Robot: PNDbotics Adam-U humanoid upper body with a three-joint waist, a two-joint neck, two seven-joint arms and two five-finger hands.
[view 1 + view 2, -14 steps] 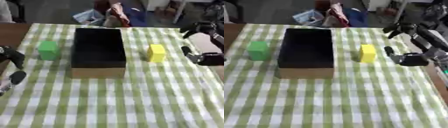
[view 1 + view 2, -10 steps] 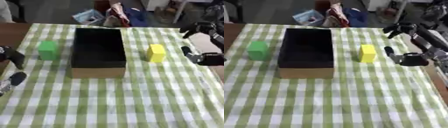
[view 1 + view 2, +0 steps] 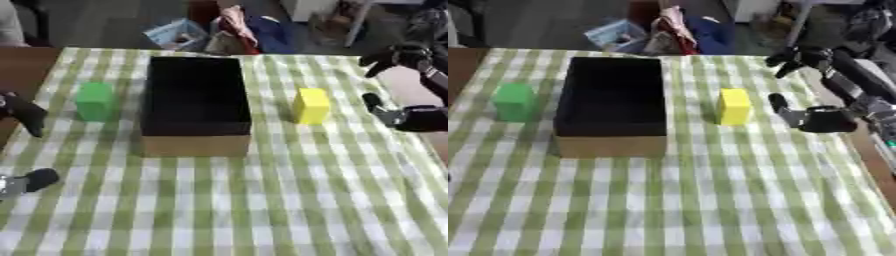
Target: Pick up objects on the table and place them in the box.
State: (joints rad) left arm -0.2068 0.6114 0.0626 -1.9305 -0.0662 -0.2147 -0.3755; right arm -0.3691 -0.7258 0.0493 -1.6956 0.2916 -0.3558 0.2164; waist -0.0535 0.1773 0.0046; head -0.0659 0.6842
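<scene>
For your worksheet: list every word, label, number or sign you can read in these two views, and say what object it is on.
None can be read. The green block, yellow block and black box show plain faces; the checked cloth has no print. Clutter beyond the table is too blurred to read.

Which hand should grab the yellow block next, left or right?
Right, probably. The right hand hangs open just beside the yellow block, with nothing between them. The left hand sits at the far left, past the green block and the box.
</scene>
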